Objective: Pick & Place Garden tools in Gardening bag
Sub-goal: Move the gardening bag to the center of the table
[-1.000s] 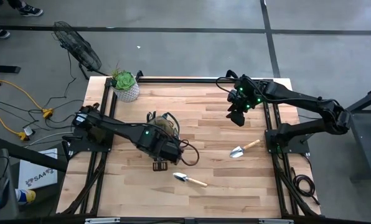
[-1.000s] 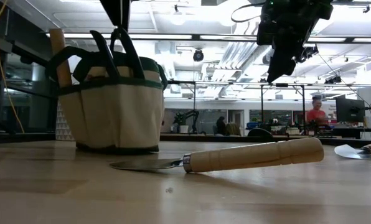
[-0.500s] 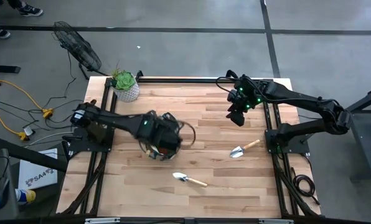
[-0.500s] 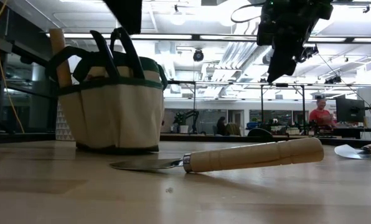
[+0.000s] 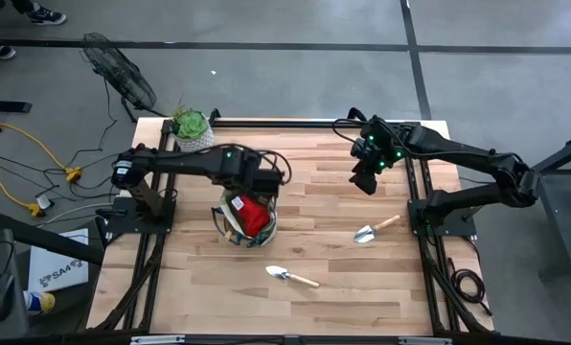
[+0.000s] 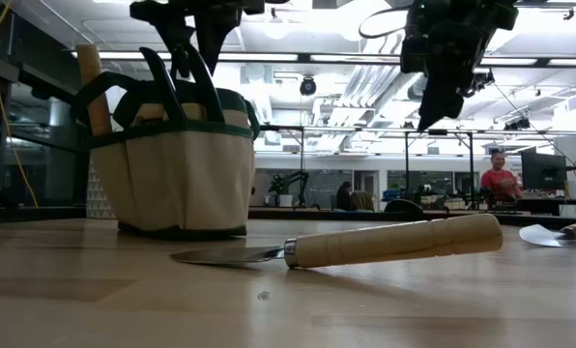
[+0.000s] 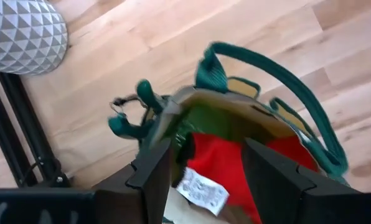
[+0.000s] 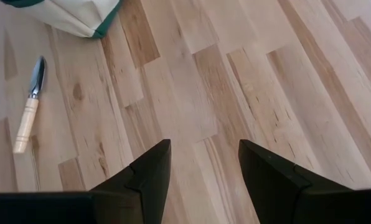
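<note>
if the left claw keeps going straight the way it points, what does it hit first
Probably the red cloth piece inside the round beige fabric bag: the open left claw points into its mouth. Depth is unclear.

The robot consists of 2 matte black arms built from slim tubular links joined by bulkier rounded joint housings. Small green indicator lights glow on the left arm near its wrist and on the right arm's wrist block. A thin black cable loops beside each wrist. The black 2-finger left gripper and the black 2-finger right gripper each have broad, flat, angular fingers with bevelled edges that taper toward the tips. Each arm sits on a black base fixed to black frame rails.
</note>
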Motion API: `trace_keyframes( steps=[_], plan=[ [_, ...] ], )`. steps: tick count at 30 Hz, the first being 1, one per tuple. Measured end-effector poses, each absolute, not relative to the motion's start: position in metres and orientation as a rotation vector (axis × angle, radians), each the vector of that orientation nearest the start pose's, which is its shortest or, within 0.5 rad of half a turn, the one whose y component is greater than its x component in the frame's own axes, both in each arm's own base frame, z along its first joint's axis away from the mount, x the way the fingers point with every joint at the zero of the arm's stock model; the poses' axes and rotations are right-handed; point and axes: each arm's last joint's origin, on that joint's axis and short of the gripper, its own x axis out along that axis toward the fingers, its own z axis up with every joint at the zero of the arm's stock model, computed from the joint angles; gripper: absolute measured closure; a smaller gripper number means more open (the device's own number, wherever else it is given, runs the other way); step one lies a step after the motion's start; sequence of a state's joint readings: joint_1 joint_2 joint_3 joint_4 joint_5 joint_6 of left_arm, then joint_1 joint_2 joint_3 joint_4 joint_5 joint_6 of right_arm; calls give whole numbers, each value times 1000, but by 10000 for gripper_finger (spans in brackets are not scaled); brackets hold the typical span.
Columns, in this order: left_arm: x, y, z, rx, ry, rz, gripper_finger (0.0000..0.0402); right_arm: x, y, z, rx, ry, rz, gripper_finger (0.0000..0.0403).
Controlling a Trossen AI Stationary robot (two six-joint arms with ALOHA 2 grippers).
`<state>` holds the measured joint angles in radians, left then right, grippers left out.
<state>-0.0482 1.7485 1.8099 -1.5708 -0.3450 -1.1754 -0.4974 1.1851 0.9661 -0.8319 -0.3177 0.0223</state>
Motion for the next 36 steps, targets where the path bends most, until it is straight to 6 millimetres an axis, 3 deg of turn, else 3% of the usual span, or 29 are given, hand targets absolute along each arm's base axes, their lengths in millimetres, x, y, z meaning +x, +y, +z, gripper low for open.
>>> trace_keyframes(
  steps=[9, 19, 27, 36],
  plan=[
    [312, 19, 332, -608, 1238, 1010, 217, 197, -97, 270, 440, 973, -174, 222],
    [308, 13, 313, -600, 1346, 986, 217, 197, -97, 270, 435, 976, -171, 222],
    [295, 4, 327, -605, 1247, 1027, 217, 196, -96, 270, 438, 989, -174, 222],
    [278, -23, 347, -566, 1106, 1010, 217, 195, -96, 269, 436, 998, -182, 222]
  ],
)
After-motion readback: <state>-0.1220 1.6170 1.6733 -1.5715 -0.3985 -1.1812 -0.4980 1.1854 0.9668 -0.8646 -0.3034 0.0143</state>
